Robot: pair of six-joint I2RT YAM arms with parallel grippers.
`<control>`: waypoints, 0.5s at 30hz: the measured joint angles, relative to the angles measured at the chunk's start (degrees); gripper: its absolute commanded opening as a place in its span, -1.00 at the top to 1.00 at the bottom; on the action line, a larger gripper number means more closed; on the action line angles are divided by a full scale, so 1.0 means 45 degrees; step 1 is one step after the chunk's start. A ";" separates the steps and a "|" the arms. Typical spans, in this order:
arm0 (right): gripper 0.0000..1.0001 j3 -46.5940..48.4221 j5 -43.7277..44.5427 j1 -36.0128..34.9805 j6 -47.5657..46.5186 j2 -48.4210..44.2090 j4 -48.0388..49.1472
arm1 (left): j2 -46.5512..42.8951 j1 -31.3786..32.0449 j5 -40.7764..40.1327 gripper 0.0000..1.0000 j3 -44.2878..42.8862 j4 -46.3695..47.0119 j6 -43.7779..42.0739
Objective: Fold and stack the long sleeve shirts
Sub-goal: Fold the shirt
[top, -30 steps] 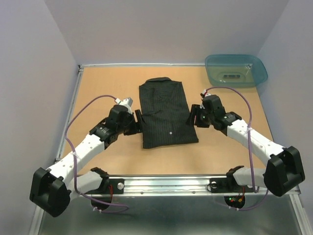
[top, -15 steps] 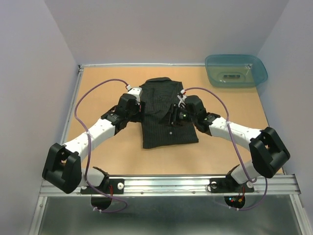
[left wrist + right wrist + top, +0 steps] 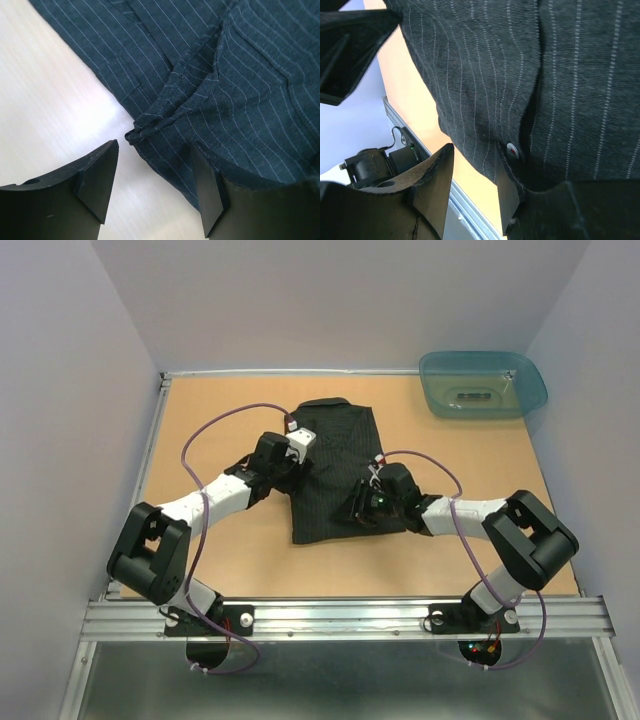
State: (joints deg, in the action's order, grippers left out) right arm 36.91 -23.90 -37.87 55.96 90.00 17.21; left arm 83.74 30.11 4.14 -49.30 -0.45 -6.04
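Note:
A black pinstriped long sleeve shirt (image 3: 335, 475) lies folded flat in the middle of the table, collar at the far end. My left gripper (image 3: 293, 454) is at the shirt's left edge; in the left wrist view it (image 3: 152, 185) stands open, with a rumpled hem fold (image 3: 165, 112) just ahead and the cloth edge running under one finger (image 3: 207, 195). My right gripper (image 3: 362, 504) hovers over the shirt's lower right part. In the right wrist view it (image 3: 470, 190) is open, the shirt's edge by one finger (image 3: 507, 195) and a pale button (image 3: 512, 149) beside it.
A teal plastic tub (image 3: 483, 383) stands at the table's far right corner. The brown tabletop (image 3: 200, 430) is bordered by a metal rail (image 3: 340, 615) along the near edge, where both arm bases are bolted. Purple cables loop above each arm.
The right arm has swung inward onto the shirt. The left gripper moved up to its left edge. The right gripper crossed from the right edge onto the lower part, its jaws narrowing.

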 measured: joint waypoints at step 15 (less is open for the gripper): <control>0.17 -0.0500 0.0325 0.0005 0.0525 0.0466 0.0884 | 0.2127 -0.0049 -0.1778 -0.41 -0.1384 0.0321 -0.0699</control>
State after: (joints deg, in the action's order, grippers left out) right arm 34.65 -22.44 -37.85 58.33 92.09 21.19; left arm 93.32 29.89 -3.86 -55.53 0.99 -9.19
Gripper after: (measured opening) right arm 0.418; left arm 0.708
